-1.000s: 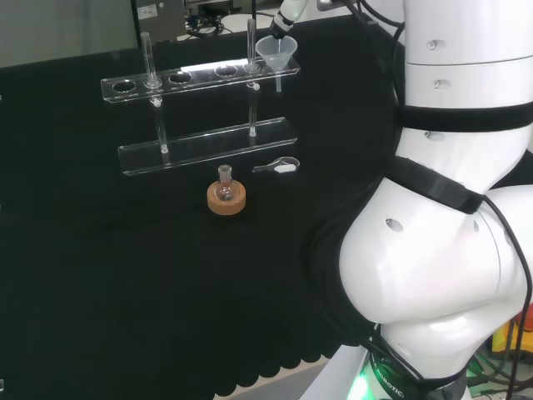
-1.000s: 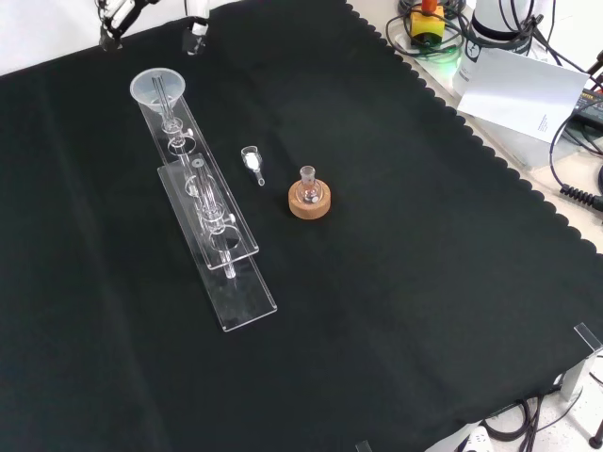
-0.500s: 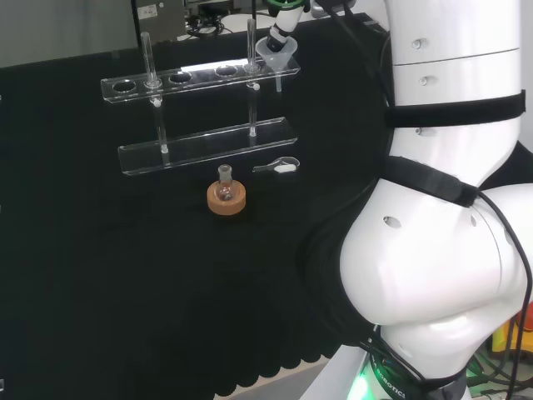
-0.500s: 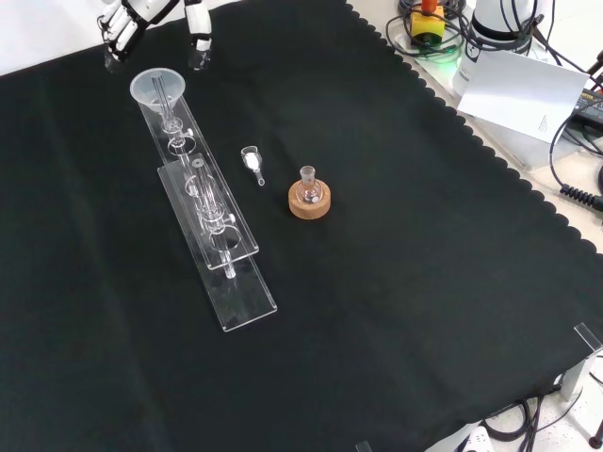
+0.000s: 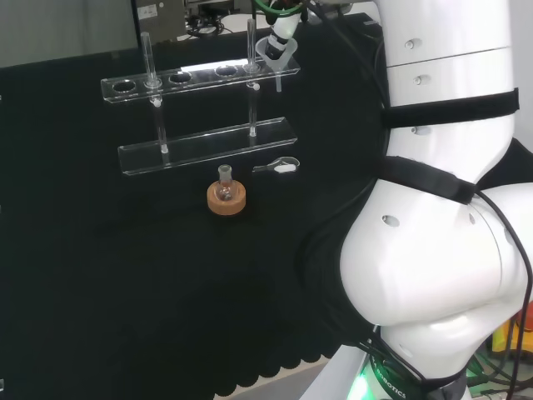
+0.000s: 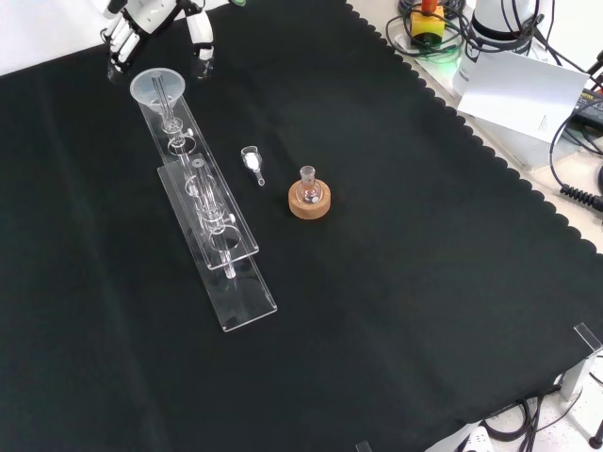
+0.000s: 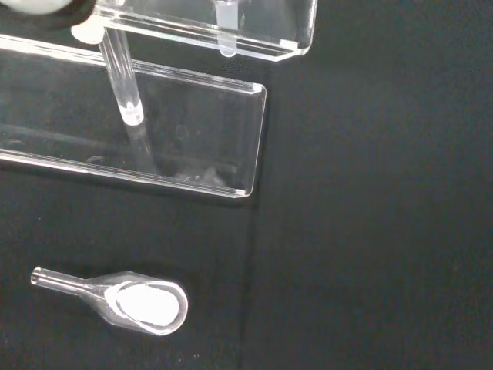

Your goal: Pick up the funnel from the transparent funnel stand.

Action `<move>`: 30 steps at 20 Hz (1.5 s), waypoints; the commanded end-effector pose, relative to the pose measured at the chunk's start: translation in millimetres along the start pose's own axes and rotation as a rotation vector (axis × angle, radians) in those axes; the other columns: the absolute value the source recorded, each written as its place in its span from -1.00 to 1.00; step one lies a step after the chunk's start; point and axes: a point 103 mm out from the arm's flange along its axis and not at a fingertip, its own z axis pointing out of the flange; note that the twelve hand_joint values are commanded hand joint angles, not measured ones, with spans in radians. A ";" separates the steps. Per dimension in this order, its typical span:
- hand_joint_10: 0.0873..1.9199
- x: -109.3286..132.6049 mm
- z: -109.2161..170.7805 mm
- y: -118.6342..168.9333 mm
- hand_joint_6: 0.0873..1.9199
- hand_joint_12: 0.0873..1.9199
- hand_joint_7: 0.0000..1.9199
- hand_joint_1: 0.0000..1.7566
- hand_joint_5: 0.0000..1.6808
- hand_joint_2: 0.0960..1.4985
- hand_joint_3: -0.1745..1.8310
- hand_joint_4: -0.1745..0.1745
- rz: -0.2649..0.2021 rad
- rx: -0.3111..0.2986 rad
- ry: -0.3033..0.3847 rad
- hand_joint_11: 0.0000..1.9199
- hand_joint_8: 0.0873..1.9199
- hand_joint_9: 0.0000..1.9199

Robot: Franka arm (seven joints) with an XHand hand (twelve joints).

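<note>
Sitting in the end hole of the clear funnel stand (image 6: pixel 203 202), the funnel (image 6: pixel 158 88) hasn't been picked up yet. In the front view its wide cone is at the stand's far end, near the top left of the picture, and in the head view the funnel (image 5: pixel 277 57) is at the stand's (image 5: pixel 200 117) right end.

The hand (image 6: pixel 151 24) comes in from the top of the front view and hangs right by the funnel's rim. Its fingers (image 6: pixel 118 42) point down on the left of the cone and the thumb (image 6: pixel 200 42) on the right, spread apart and relaxed, not closed round anything. Whether a fingertip already touches the rim, I can't tell. In the head view a bit of the hand (image 5: pixel 285 27) sits just above the cone.

Other stuff on the black-cloth bench (image 6: pixel 396 311): a small round flask (image 6: pixel 308 185) on a cork ring (image 6: pixel 309 201), just right of the stand in the front view, and a little glass scoop (image 6: pixel 252 162) with white powder in it (nice close look from the wrist camera (image 7: pixel 139 302)) lying between the stand and the flask. The stand's lower plate (image 7: pixel 154 123) and a post (image 7: pixel 123 85) show up close there too.
</note>
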 end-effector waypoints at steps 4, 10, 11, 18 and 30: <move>-0.21 2.4 2.4 3.3 -1.00 0.48 -1.00 -0.27 -0.93 -0.29 -0.35 -0.01 -0.005 -0.025 -0.018 -0.89 -0.50 -0.82; -0.20 3.3 5.6 6.1 -1.00 0.48 -1.00 -0.27 -0.93 -0.29 -0.36 -0.03 -0.007 -0.027 -0.025 -0.86 -0.53 -0.83; -0.20 3.1 7.0 6.8 -1.00 0.48 -1.00 -0.27 -0.93 -0.29 -0.36 -0.04 -0.006 -0.035 -0.027 -0.86 -0.53 -0.83; -0.20 5.0 14.8 12.9 -1.00 0.47 -1.00 -0.27 -0.93 -0.30 -0.36 -0.07 -0.008 -0.058 -0.040 -0.86 -0.54 -0.83; -0.19 3.8 18.3 19.8 -1.00 0.47 -1.00 -0.26 -0.93 -0.30 -0.36 -0.12 -0.009 -0.074 -0.053 -0.86 -0.60 -0.86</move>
